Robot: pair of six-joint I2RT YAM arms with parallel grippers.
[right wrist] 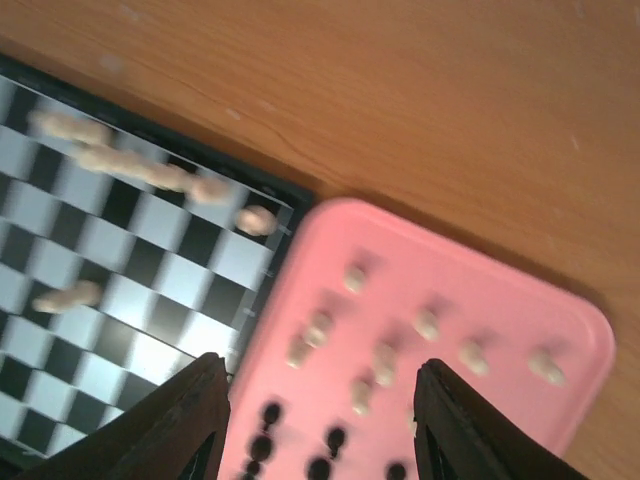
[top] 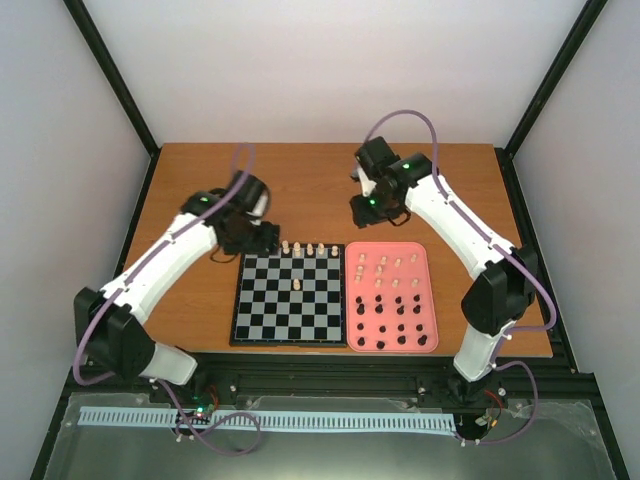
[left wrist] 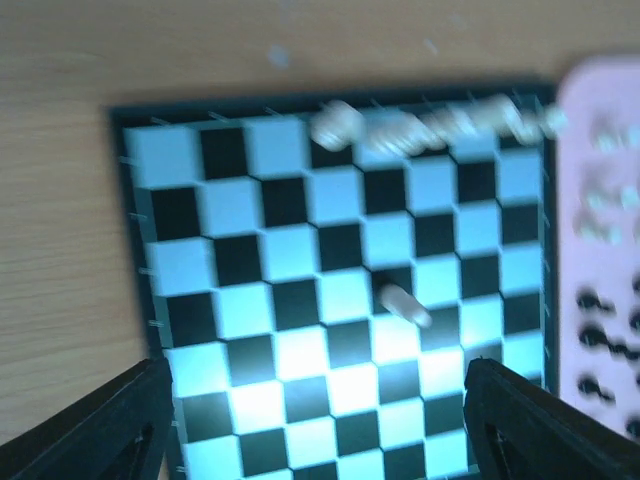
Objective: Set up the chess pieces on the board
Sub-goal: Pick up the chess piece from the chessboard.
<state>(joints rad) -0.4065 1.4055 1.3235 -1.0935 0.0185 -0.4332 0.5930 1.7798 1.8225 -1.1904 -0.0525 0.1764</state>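
Top external view: left gripper (left wrist: 320, 435), spread and empty, beside the board (top: 290, 312); right gripper (right wrist: 322, 420), also spread empty, near pink tray (top: 390, 246).

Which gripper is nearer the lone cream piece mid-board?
Left. The left gripper hovers by the far-left corner of the board, close to the lone cream piece; the right gripper is farther off, beyond the far edge of the pink tray.

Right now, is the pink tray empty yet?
Not empty: cream pieces lie in the pink tray's far half, black pieces in its near half.
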